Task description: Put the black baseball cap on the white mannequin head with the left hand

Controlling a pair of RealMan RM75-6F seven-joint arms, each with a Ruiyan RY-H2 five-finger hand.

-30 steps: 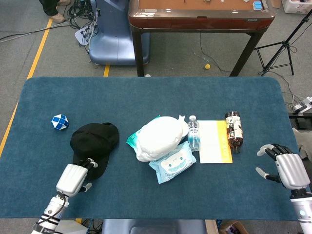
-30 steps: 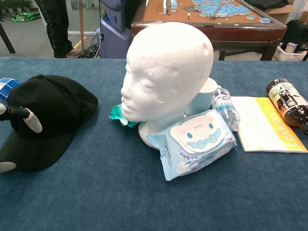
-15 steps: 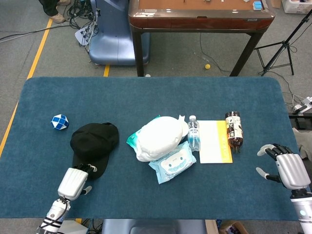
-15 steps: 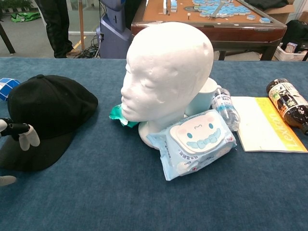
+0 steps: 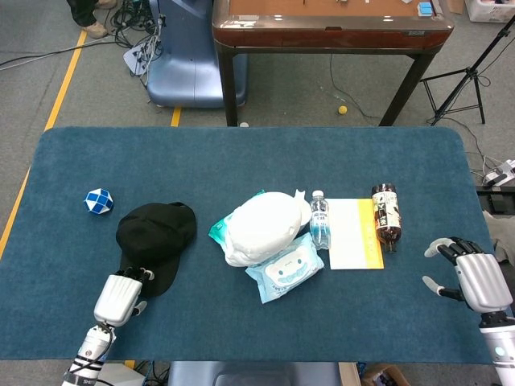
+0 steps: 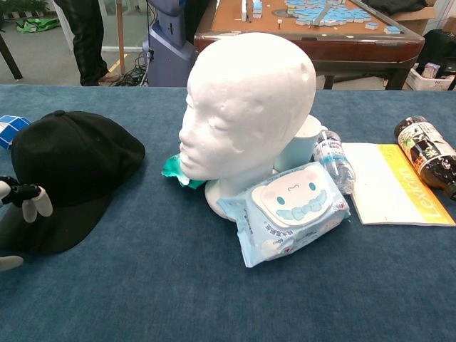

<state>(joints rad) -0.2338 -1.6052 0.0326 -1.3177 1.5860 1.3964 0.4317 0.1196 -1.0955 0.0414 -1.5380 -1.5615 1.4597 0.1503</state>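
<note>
The black baseball cap (image 5: 158,232) lies flat on the blue table's left side, its brim toward the near edge; the chest view also shows the cap (image 6: 75,160). My left hand (image 5: 119,298) sits just in front of the brim. Its fingertips (image 6: 28,203) reach over the brim's edge, and the thumb lies apart on the cloth, so nothing is gripped. The white mannequin head (image 6: 246,114) stands upright mid-table, facing left, and appears from above as the white mannequin head (image 5: 261,227). My right hand (image 5: 471,276) hovers with fingers spread near the table's right edge, holding nothing.
A wet-wipes pack (image 6: 288,217) leans at the mannequin's base, with a white cup (image 6: 305,146) and a water bottle (image 6: 332,162) behind it. A yellow-edged booklet (image 5: 355,233) and a brown bottle (image 5: 387,213) lie to the right. A blue-white puzzle ball (image 5: 98,200) sits far left.
My left hand has come down a little, its fingers still over the brim. Cap and right hand have stayed put.
</note>
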